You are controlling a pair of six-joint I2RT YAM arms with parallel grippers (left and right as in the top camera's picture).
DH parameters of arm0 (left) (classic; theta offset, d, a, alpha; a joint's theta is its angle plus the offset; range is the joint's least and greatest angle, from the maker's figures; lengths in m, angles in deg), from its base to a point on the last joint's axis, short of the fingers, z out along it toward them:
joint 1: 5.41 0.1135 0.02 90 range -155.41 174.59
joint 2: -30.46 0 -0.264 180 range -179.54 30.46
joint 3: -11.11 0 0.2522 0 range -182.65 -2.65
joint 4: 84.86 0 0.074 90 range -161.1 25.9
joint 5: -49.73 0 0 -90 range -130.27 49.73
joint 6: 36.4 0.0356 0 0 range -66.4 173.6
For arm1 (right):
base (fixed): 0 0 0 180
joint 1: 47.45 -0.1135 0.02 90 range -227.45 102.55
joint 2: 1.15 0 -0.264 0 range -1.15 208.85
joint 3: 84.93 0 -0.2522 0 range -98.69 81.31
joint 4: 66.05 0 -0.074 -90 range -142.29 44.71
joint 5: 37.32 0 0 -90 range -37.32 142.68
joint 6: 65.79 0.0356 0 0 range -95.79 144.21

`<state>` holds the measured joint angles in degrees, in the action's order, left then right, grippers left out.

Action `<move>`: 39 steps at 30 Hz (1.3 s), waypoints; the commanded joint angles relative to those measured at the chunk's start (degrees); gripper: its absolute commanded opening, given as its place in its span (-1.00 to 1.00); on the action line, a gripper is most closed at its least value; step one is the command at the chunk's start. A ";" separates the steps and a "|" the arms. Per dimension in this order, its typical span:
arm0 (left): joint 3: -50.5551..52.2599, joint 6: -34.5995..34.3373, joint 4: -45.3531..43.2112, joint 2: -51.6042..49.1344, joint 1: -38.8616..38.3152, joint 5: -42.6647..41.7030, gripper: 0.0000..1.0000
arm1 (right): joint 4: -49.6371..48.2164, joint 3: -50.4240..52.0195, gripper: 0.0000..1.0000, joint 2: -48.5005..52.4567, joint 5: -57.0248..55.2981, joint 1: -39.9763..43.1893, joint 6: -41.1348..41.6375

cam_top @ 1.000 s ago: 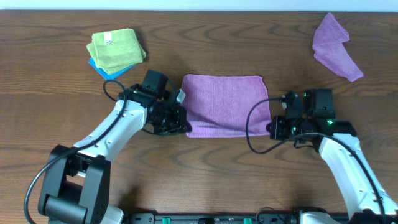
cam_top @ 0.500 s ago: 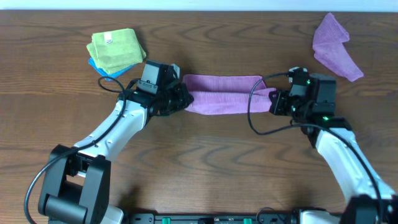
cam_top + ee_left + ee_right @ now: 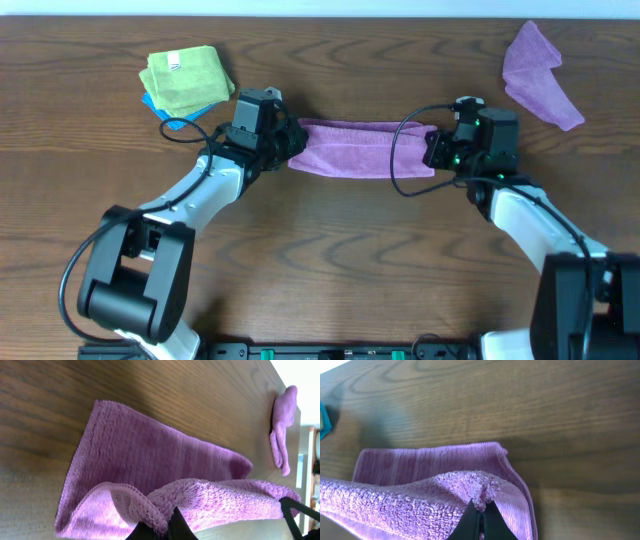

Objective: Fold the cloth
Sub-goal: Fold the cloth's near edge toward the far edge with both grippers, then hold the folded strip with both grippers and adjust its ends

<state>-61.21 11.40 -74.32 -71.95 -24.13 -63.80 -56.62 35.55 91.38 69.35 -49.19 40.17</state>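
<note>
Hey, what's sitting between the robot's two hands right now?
Only the cloth, folded over and spanning as a band from the left hand to the right hand, each pinching one end. The overhead view shows it.

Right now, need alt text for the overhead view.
A pinkish-purple cloth is held doubled over on a wooden table, the left gripper and right gripper each pinching one end. A folded green cloth lies at the far left, a crumpled lavender cloth at the far right.
</note>
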 commanded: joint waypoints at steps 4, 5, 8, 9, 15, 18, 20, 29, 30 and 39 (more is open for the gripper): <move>-0.11 -1.81 -3.78 -3.23 2.67 1.73 -0.88 | -0.61 -4.50 -0.97 5.75 -2.49 -1.36 1.16; -0.11 -1.79 -4.42 -3.54 2.91 1.90 -0.89 | -0.66 -4.90 -0.97 6.43 -2.91 -1.38 1.16; -0.11 -1.81 -6.32 -4.59 3.34 1.95 -0.89 | -0.74 -5.90 -0.97 8.39 -3.39 -1.40 0.87; -0.11 -1.81 -6.75 -5.05 3.39 1.97 -0.89 | -0.72 -6.16 -0.97 8.96 -3.39 -1.40 0.70; -0.11 -1.79 -9.40 -7.91 3.39 2.12 -0.88 | -1.07 -6.21 -0.97 9.40 -6.38 -1.46 0.02; -0.42 -2.03 -11.41 -9.70 3.39 2.08 -0.88 | -1.27 -6.21 -0.97 9.40 -7.69 -1.46 -0.22; -0.70 -2.25 -11.93 -10.54 3.37 2.05 -0.88 | -1.36 -6.21 -0.97 9.40 -7.96 -1.46 -0.42; -1.18 -2.19 -12.72 -11.76 3.39 3.23 -0.79 | -4.61 -6.21 -0.78 9.86 -9.29 -2.03 -1.44; -1.18 -2.19 -12.76 -11.76 3.39 3.45 -0.74 | -4.87 -6.21 -0.60 9.92 -9.55 -2.19 -1.42; -1.99 -1.27 -14.14 -11.10 4.04 2.80 0.32 | -4.46 -6.23 -0.03 8.72 -9.75 -2.84 1.14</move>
<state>-61.56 8.98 -88.33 -82.96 -20.81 -61.15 -61.28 30.39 100.47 60.48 -51.42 39.58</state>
